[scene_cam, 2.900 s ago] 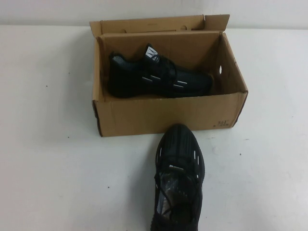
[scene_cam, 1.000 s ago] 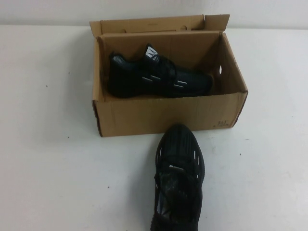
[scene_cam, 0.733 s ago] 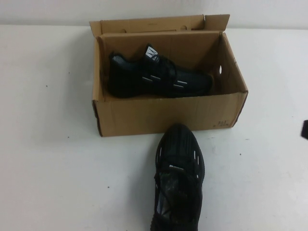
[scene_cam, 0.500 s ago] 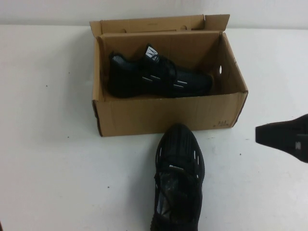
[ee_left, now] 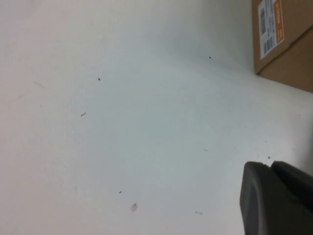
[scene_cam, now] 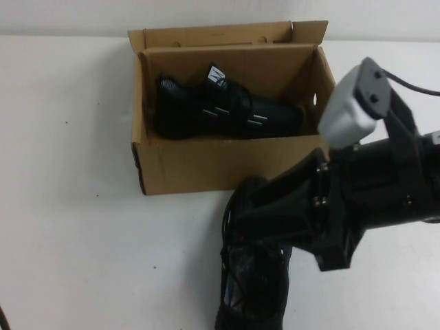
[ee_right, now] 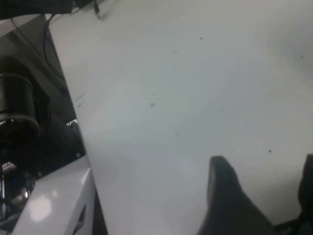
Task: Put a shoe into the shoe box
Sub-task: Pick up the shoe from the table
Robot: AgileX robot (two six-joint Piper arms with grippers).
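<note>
R pincer (ee_right: 261, 196) part open, empty, over shoe (scene_cam: 251, 289) at 6 o'clock of shoe box (scene_cam: 234, 165); L pincer (ee_left: 274, 196) closed, empty, well above surface (ee_left: 122, 122).

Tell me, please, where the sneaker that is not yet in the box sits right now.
In the high view, the loose black sneaker lies on the white table in front of the cardboard shoe box, toe toward it, with the right gripper over its toe.

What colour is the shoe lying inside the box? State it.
Black, with short white dashes and a white tongue tag; the shoe shows best in the high view.
</note>
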